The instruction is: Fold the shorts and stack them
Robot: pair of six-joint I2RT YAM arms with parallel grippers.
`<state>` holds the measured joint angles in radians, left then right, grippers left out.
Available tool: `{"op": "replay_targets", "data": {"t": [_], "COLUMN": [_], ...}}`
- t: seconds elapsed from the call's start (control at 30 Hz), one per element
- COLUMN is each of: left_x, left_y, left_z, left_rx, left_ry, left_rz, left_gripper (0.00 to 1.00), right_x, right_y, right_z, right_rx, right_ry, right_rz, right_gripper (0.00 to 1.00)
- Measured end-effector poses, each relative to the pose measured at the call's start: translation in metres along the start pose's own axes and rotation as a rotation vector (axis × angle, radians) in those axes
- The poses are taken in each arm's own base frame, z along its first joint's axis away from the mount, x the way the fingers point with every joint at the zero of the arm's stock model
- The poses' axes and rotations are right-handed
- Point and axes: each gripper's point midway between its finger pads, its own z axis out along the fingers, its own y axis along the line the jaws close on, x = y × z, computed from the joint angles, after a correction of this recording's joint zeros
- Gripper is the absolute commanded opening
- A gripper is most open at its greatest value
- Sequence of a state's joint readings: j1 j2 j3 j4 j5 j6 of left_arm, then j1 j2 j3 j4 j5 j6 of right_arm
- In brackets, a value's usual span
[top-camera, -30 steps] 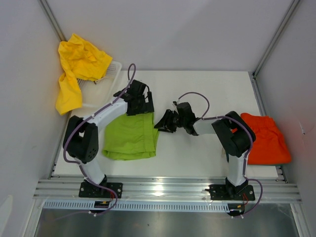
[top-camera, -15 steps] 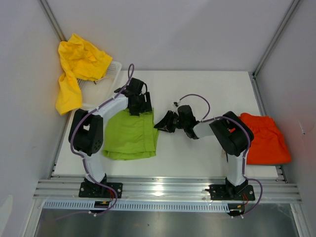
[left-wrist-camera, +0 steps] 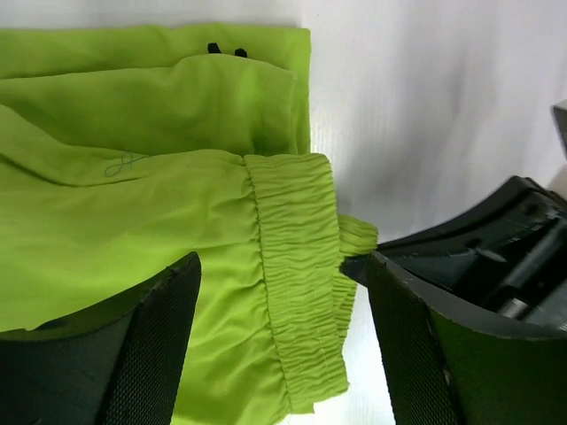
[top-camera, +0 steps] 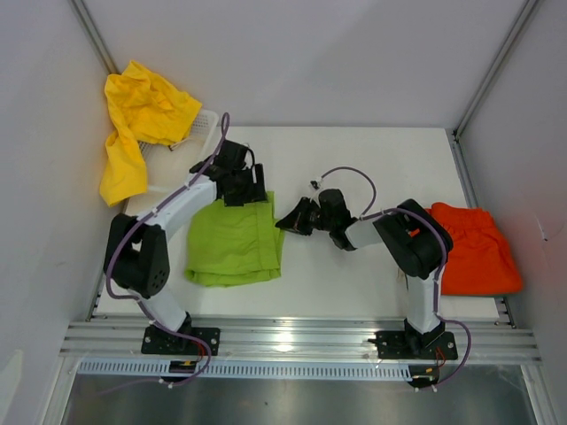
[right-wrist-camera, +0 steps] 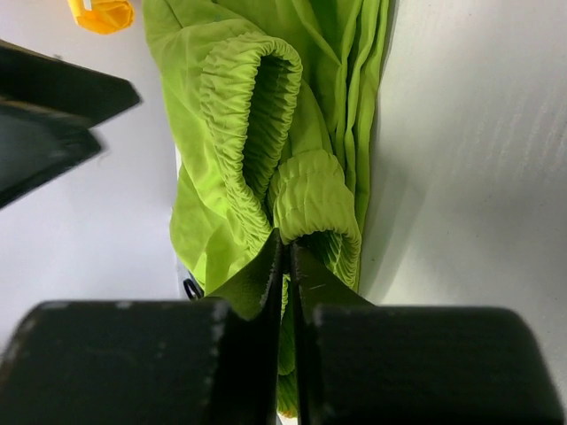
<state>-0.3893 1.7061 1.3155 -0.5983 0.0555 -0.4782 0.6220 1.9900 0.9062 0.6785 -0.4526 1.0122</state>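
Lime green shorts (top-camera: 232, 243): flat on your counter (top-camera: 372, 159); light, limp, likely slippery. Right tool (right-wrist-camera: 284, 252) pinches the elastic waistband (left-wrist-camera: 292, 266). Left tool (left-wrist-camera: 279, 345) gapes astride it. Grip this thicker waistband.

Inside a robotics lab test cell: a white table (top-camera: 354, 283) walled by plain white panels (top-camera: 319, 62), with aluminium framing (top-camera: 301, 335) at its near edge carrying the left arm (top-camera: 177, 205) and right arm (top-camera: 416, 243).

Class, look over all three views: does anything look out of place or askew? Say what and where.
The yellow shorts hang crumpled over the rim of the white basket at the far left, trailing past the edge of the table instead of lying flat.
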Motion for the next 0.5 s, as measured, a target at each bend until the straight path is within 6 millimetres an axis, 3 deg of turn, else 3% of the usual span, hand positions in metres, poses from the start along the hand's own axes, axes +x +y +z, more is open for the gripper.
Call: {"op": "replay_targets", "data": {"t": [0.2,0.33,0.5], "left_x": [-0.004,-0.004,-0.028], "left_y": [0.003,0.011,0.012], "left_z": [-0.022,-0.033,-0.041], "left_rx": [-0.013,-0.067,-0.125], "left_ry": [-0.028,-0.007,-0.028], "left_rz": [0.039,0.065,0.104], "left_gripper": [0.93,0.96,0.96], "right_x": [0.001,0.0,0.0], "right_y": [0.004,0.009,0.013], "right_z": [0.001,0.001,0.003], "right_rx": [-0.017,-0.044,-0.084], "right_ry": [-0.002,-0.004,-0.003], "right_rz": [-0.035,-0.072,-0.127], "right_gripper": [0.13,0.13,0.13]}}
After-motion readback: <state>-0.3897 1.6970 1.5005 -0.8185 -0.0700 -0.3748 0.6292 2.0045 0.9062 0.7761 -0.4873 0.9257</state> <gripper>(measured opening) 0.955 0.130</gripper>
